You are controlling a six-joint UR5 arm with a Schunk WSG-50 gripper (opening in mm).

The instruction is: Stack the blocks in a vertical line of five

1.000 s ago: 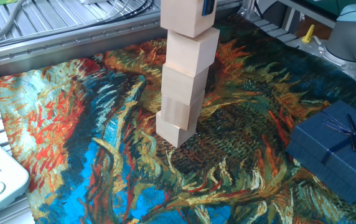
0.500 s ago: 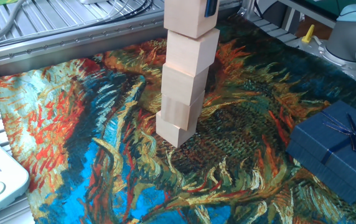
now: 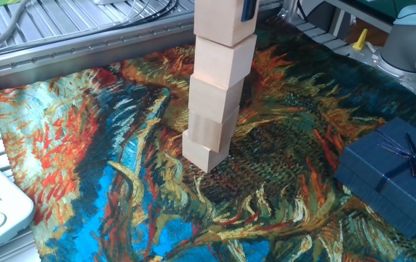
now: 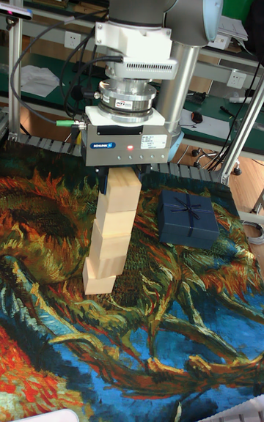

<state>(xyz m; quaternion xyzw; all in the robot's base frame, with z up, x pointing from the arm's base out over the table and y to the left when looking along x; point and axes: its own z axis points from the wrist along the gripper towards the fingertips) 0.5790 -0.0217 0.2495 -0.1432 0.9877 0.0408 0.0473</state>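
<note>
My gripper [image 4: 123, 173] directly over tower of blocks [image 3: 214, 109], fingers at sides of top block [image 4: 124, 189]. Whether they clamp it or sit slack: cannot tell. Five pale cubes in one column, slightly twisted against each other, bottom block [image 3: 205, 147] on painted cloth [image 3: 106, 189]. Blue gift box [image 4: 188, 218] apart, on cloth beside tower.

blocks [image 3: 210, 109] [image 4: 108, 235]: five pale wooden cubes | stacked in one slightly staggered column | upright
</note>
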